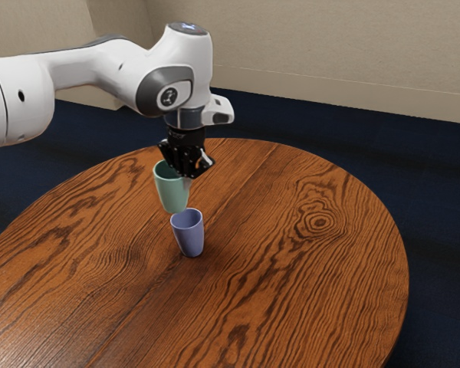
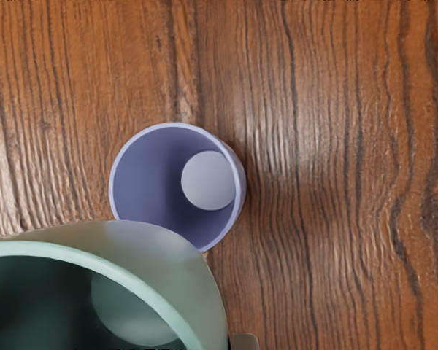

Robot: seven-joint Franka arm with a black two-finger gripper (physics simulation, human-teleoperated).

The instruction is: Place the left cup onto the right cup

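A green cup [image 1: 171, 192] hangs upright in the air above the round wooden table [image 1: 307, 261], with my gripper [image 1: 185, 170] shut on its rim. Just below it and slightly toward the exterior view's right stands a lavender-blue cup [image 1: 188, 231], upright on the table with its mouth open. The green cup's base is a little above the blue cup's rim and the two are apart. In the wrist view the green cup [image 2: 131, 277] looms large and close under my hand, partly covering the blue cup [image 2: 160, 186] beneath it.
The table's edge curves around at the exterior view's right and back, with dark blue carpet [image 1: 414, 169] beyond. A beige wall [image 1: 330, 38] runs behind.
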